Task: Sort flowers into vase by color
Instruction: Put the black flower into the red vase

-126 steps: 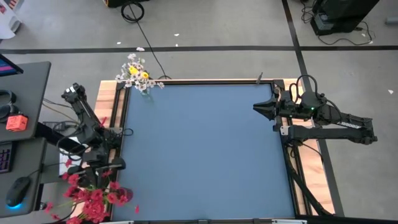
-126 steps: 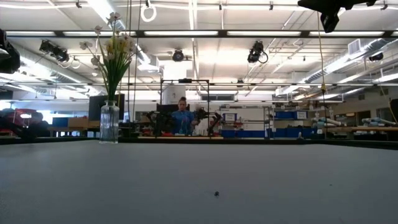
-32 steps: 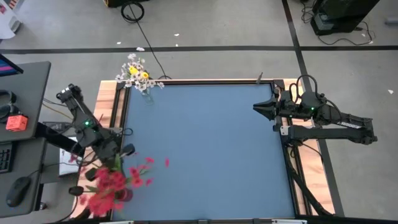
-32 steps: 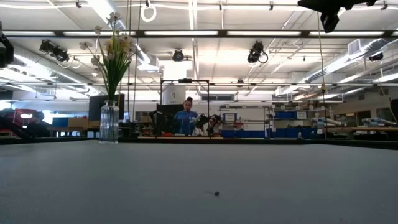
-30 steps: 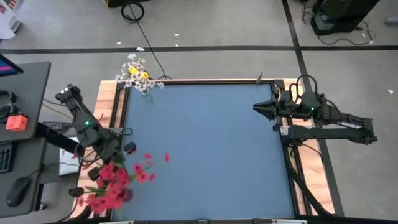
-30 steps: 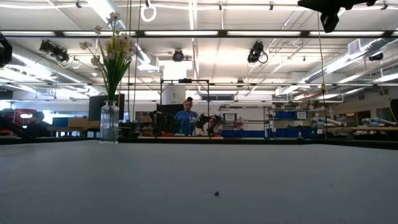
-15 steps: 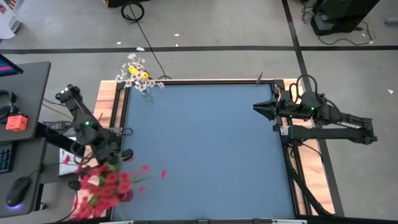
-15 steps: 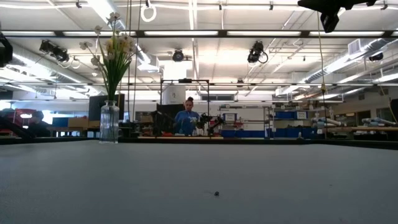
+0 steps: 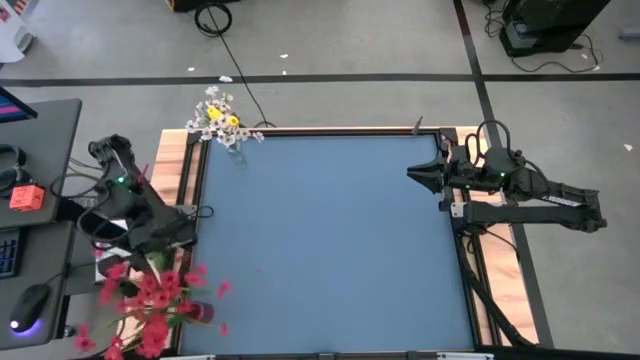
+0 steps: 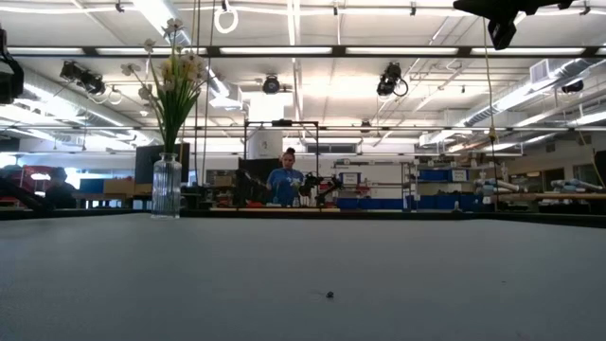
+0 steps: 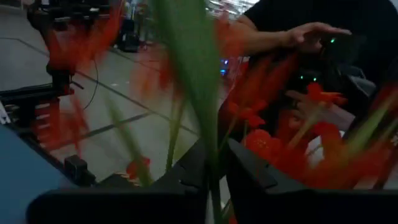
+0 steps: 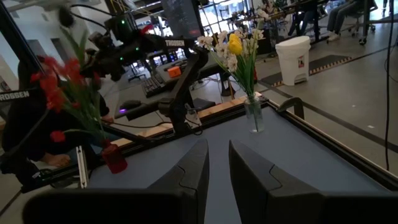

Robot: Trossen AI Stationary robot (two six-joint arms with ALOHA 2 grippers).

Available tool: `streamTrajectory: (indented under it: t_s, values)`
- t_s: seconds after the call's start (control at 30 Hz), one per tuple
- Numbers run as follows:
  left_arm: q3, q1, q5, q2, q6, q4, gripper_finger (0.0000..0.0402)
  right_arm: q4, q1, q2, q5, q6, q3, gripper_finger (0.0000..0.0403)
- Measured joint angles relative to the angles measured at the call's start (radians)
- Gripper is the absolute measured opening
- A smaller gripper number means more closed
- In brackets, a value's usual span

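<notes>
The red flowers [image 9: 150,295] are gathered in a red vase [image 12: 115,158] at the counter's [image 9: 330,240] near-left corner, their blossoms spread out over its edge. The white and yellow flowers [image 9: 218,115] are stood together in a clear vase [image 10: 167,185] at the counter's far-left corner. No loose sprig is seen lying on the counter, and no dark buds can be made out in either bunch.

The left gripper [image 11: 214,155] is held just above the red bunch at the counter's near-left corner. In the left wrist view a green stem [image 11: 186,74] is seen running down through it, with red blossoms all around. Whether that stem is gripped or let go cannot be told. The right gripper [image 9: 415,172] is parked at the counter's right edge, raised and pointed across it. Nothing is carried by it, and it is partly open.

The sorting is judged to be nearly finished: two colour groups are already seated in two vases. What is left appears to be the settling of this last red sprig into the red vase and the clearing of the left arm from the bunch without blossoms being dragged out.
</notes>
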Motion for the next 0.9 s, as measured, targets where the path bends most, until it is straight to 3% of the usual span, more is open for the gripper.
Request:
streamTrajectory:
  t_s: [0.13,0.5,0.73,0.9]
  values:
    - [0.033,0.000,-0.055,0.002,0.003,-0.041,0.0059,0.000,0.000,0.000,0.000,0.000,0.000,0.0073]
    - [0.109,0.000,-0.107,0.002,0.038,-0.144,0.0006,0.000,0.000,0.000,0.000,0.000,0.000,0.0073]
    - [0.134,0.000,-0.113,0.002,0.050,-0.188,0.0006,0.000,0.000,0.000,0.000,0.000,0.000,0.0073]
    - [0.134,0.000,-0.070,0.008,-0.033,-0.172,0.0018,0.000,0.000,0.000,0.000,0.000,0.000,0.0073]
